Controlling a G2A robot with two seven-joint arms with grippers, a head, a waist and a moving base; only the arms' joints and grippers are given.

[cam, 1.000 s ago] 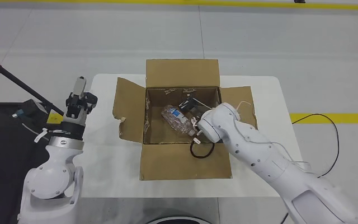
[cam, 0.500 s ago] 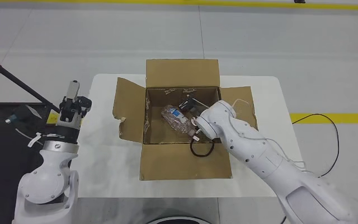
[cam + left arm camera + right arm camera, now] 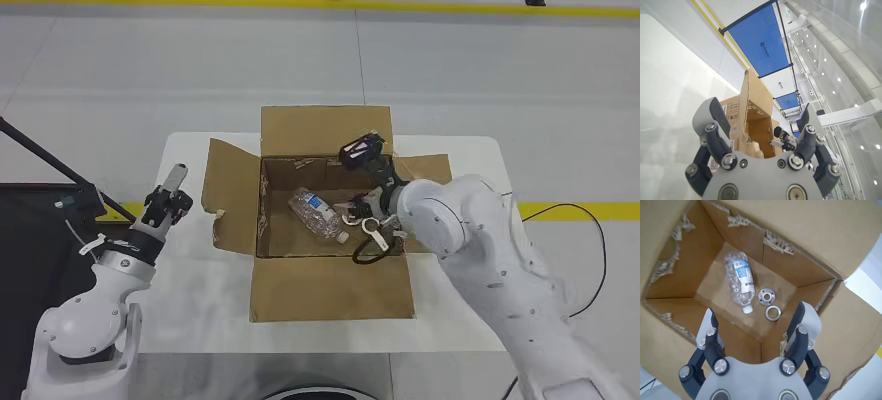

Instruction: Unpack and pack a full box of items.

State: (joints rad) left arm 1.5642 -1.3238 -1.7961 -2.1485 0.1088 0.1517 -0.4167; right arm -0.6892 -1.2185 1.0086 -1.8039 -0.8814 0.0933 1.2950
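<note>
The open cardboard box [image 3: 330, 290] stands in the middle of the white table [image 3: 460, 310]. On its floor lies a clear plastic bottle [image 3: 739, 279] [image 3: 318, 214] with a blue and white label, on its side. Next to the bottle's cap end sit a metal flange disc [image 3: 766, 297] and a plain metal ring [image 3: 773, 312]. My right gripper [image 3: 755, 308] [image 3: 360, 212] hangs open over the box's right half, above these parts, holding nothing. At the table's left edge my left gripper [image 3: 761, 104] [image 3: 174, 182] is open and empty, clear of the box.
All box flaps are folded outward: left flap [image 3: 232, 195], back flap [image 3: 326, 128], right flap [image 3: 440, 185]; their edges are torn. A black stand [image 3: 50, 160] and black surface lie beyond the table's left side. Bare tabletop lies on both sides of the box.
My right arm has shifted slightly over the box's right half, and its gripper has lifted higher above the contents. My left gripper has tilted and shifted toward the box.
</note>
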